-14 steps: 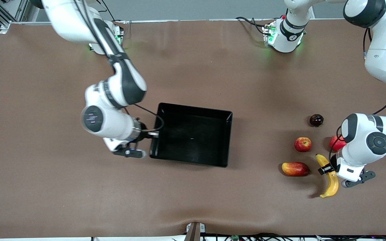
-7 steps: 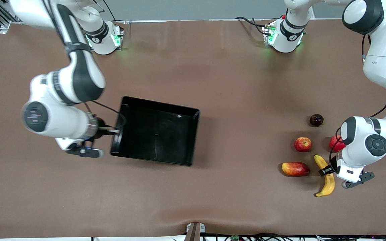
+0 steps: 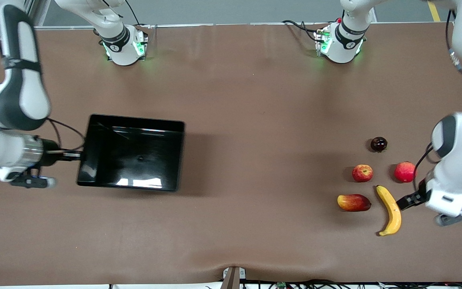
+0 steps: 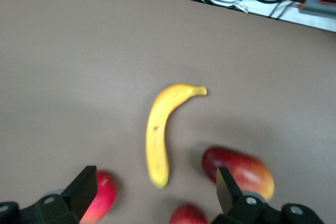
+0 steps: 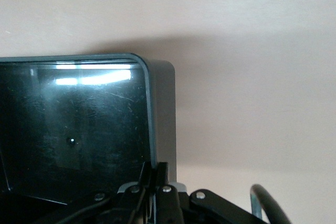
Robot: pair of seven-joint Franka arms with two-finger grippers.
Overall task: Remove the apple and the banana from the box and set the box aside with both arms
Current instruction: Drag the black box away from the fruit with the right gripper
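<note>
Box [image 3: 132,152] carried in the air toward right arm's table edge, right end effector [image 3: 79,155] clamped on one wall; left end effector [image 3: 409,198] spread high above released banana [image 3: 390,209], apple [image 3: 362,173] near — single-wall pinch risks slipping, box skewing.

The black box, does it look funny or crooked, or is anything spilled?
Nothing is spilled. The box is empty and sits a bit askew, because the right gripper is pinching one short wall. The banana and apple lie on the table; the left gripper is open well above the banana.
</note>
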